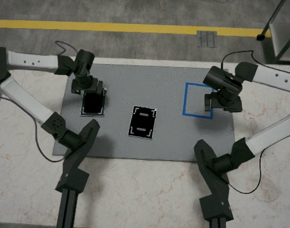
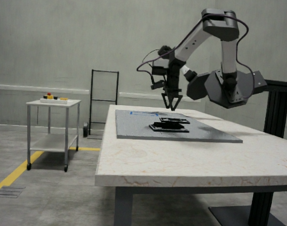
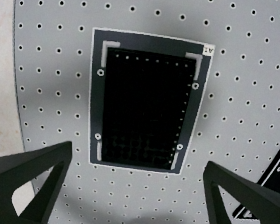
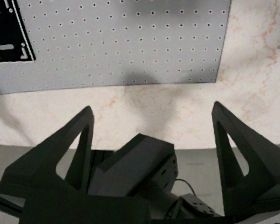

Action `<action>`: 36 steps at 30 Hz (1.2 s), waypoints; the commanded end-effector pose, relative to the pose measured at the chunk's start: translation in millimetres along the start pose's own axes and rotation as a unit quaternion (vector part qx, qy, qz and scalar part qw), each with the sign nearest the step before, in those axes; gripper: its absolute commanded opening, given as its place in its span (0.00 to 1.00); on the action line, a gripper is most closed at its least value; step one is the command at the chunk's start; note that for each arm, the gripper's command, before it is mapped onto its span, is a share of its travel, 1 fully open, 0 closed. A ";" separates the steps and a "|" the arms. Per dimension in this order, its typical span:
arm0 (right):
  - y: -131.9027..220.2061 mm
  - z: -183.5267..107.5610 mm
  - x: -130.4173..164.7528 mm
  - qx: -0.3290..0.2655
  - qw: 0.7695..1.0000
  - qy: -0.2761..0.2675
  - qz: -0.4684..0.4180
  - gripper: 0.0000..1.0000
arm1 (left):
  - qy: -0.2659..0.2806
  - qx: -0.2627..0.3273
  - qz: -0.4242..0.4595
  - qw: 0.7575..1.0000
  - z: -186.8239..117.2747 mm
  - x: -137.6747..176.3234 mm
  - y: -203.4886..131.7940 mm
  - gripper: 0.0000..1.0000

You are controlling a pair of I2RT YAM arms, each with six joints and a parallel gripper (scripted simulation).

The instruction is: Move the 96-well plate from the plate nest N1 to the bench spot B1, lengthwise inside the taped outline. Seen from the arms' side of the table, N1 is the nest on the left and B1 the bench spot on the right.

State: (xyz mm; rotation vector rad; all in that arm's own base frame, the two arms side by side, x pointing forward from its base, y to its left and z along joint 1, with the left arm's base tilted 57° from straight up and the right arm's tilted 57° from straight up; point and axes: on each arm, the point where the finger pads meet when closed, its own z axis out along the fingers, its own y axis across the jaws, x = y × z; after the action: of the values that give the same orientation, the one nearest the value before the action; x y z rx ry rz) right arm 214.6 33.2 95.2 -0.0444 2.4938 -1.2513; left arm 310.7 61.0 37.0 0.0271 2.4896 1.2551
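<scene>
Bare grey perforated board (image 1: 173, 140) (image 2: 135, 134) (image 3: 241, 130) (image 4: 156, 50) separated the flat black rectangular nest (image 1: 142, 122) (image 4: 10, 37) at centre from the blue taped outline (image 1: 184, 99) (image 2: 144, 114) at right in the top view; the dark right gripper (image 1: 207, 102) (image 4: 151, 108) overhung that outline's right edge.
</scene>
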 end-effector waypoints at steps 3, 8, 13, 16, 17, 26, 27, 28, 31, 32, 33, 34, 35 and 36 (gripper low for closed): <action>-1.0 -1.5 -0.6 0.001 1.000 0.000 0.002 1.00 | -0.003 0.001 -0.011 1.000 -1.9 -1.8 -1.4 1.00; -1.0 -1.5 -0.6 0.001 1.000 0.000 0.002 1.00 | 0.009 -0.001 -0.008 1.000 8.6 4.6 -1.9 1.00; -1.0 -1.5 -0.6 0.001 1.000 0.000 0.002 1.00 | 0.009 0.002 -0.008 1.000 15.3 4.8 -2.6 1.00; -1.0 -1.5 -0.6 0.001 1.000 0.000 0.002 1.00 | 0.009 0.002 -0.008 1.000 20.3 4.4 -2.5 1.00; -1.0 -1.5 -0.6 0.001 1.000 0.000 0.002 1.00 | 0.009 0.002 -0.008 1.000 22.0 4.2 -2.5 1.00; -1.0 -1.5 -0.6 0.001 1.000 0.000 0.002 1.00 | 0.009 0.002 -0.008 1.000 33.6 2.9 -2.5 1.00; -1.0 -1.5 -0.6 0.001 1.000 0.000 0.002 1.00 | 0.009 0.002 -0.008 1.000 35.3 2.7 -2.5 1.00; -1.0 -1.5 -0.6 0.001 1.000 0.000 0.002 1.00 | 0.009 0.002 -0.008 1.000 37.0 2.6 -2.5 1.00; -1.0 -1.5 -0.6 0.001 1.000 0.000 0.002 1.00 | 0.009 0.002 -0.008 1.000 41.9 2.4 -2.4 1.00; -1.0 -1.5 -0.6 0.001 1.000 0.000 0.002 1.00 | 0.009 0.002 -0.008 1.000 43.6 2.3 -2.4 1.00; -1.0 -1.5 -0.6 0.001 1.000 0.000 0.002 1.00 | 0.009 0.002 -0.008 1.000 45.2 2.2 -2.4 1.00; -1.0 -1.5 -0.6 0.001 1.000 0.000 0.002 1.00 | 0.009 0.002 -0.008 1.000 46.9 2.1 -2.4 1.00; -1.0 -1.5 -0.6 0.001 1.000 0.000 0.002 1.00 | 0.009 0.002 -0.008 1.000 48.6 2.1 -2.4 1.00; -1.0 -1.5 -0.6 0.001 1.000 0.000 0.002 1.00 | 0.009 0.002 -0.008 1.000 50.2 2.0 -2.4 1.00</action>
State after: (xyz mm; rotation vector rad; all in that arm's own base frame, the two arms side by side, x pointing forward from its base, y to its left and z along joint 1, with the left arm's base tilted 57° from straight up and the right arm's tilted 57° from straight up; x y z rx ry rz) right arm 214.5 33.2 95.3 -0.0400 2.4928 -1.2502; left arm 321.8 92.0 13.2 -0.0057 2.4988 1.2570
